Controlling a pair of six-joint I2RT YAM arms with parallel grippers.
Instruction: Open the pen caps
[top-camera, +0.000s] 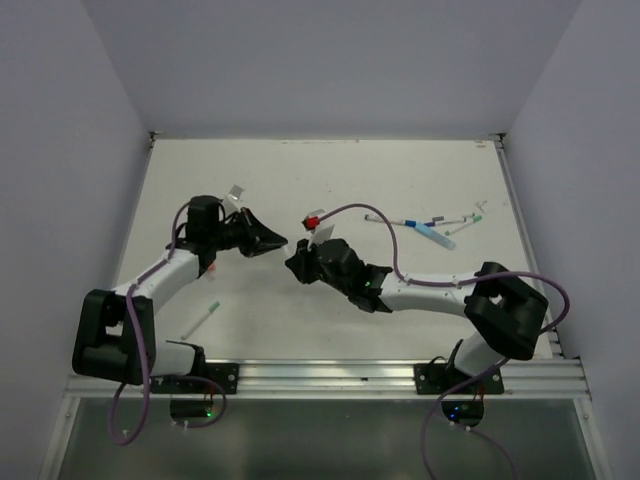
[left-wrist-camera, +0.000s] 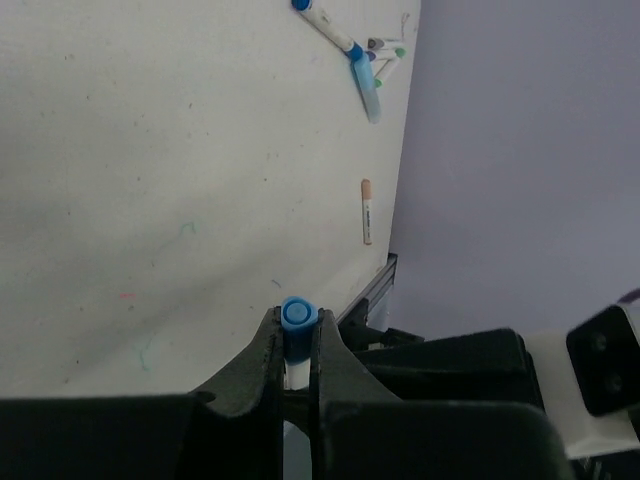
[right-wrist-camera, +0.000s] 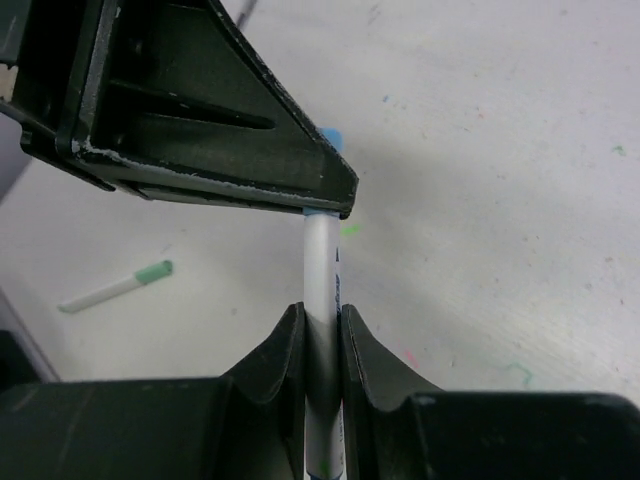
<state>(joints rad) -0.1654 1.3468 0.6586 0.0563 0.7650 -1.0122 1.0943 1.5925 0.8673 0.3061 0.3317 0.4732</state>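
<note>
One pen with a white barrel (right-wrist-camera: 321, 262) and a blue cap (left-wrist-camera: 297, 316) hangs between my two grippers above the middle of the table. My left gripper (left-wrist-camera: 297, 332) is shut on the blue cap, whose end pokes out past the fingertips. My right gripper (right-wrist-camera: 322, 325) is shut on the barrel just below. In the top view the left gripper (top-camera: 279, 243) and right gripper (top-camera: 298, 264) meet tip to tip. The cap sits on the pen. The left gripper's fingers (right-wrist-camera: 200, 120) hide most of the cap in the right wrist view.
Several pens (top-camera: 430, 225) lie in a cluster at the back right. A green-capped pen (top-camera: 200, 322) lies near the left arm's base and shows in the right wrist view (right-wrist-camera: 115, 288). An orange-capped pen (left-wrist-camera: 366, 210) lies near the table edge. A small red piece (top-camera: 312, 220) sits on top of the right gripper's camera mount.
</note>
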